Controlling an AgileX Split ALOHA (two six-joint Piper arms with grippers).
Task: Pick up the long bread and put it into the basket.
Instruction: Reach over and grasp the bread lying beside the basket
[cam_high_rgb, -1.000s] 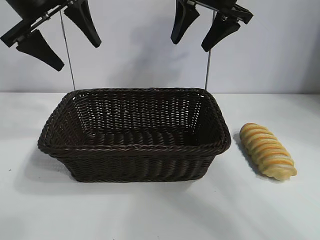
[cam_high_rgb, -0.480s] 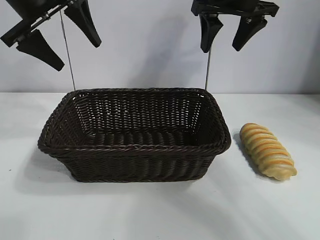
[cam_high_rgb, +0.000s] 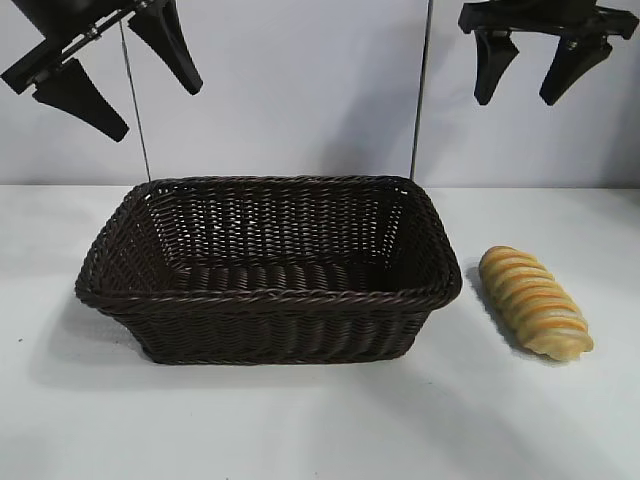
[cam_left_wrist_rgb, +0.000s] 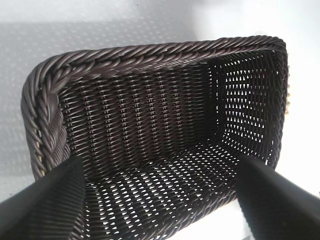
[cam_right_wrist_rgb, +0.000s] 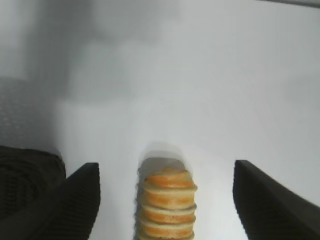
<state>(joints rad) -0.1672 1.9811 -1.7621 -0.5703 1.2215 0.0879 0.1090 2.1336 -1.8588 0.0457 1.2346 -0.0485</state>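
The long bread, an elongated golden-yellow loaf crossed by ridged orange-brown stripes, lies on the white table just to the right of the basket, a large rectangular dark brown woven wicker basket with flared sides and a braided rim. The loaf rests at a slant, its far end nearer the basket and its near end angled away to the right, and does not touch the wicker. The basket holds nothing.

The right gripper hangs high above the loaf with its two black fingers spread wide and empty; in its wrist view the loaf sits between the fingers, far below. The left gripper is parked high over the far left of the basket, also spread and holding nothing, looking down into the wicker.

The loaf's glossy skin suggests a smooth, possibly slippery surface, and it is likely light. Whether it is stiff or gives under pressure cannot be told. The ridges should give the fingers something to bite on. The best hold is probably across the narrow width at mid-length, so that neither end droops or swings; gripping lengthwise looks too wide for the jaws.

No brand, label or readable writing shows on the loaf, the basket or the table.
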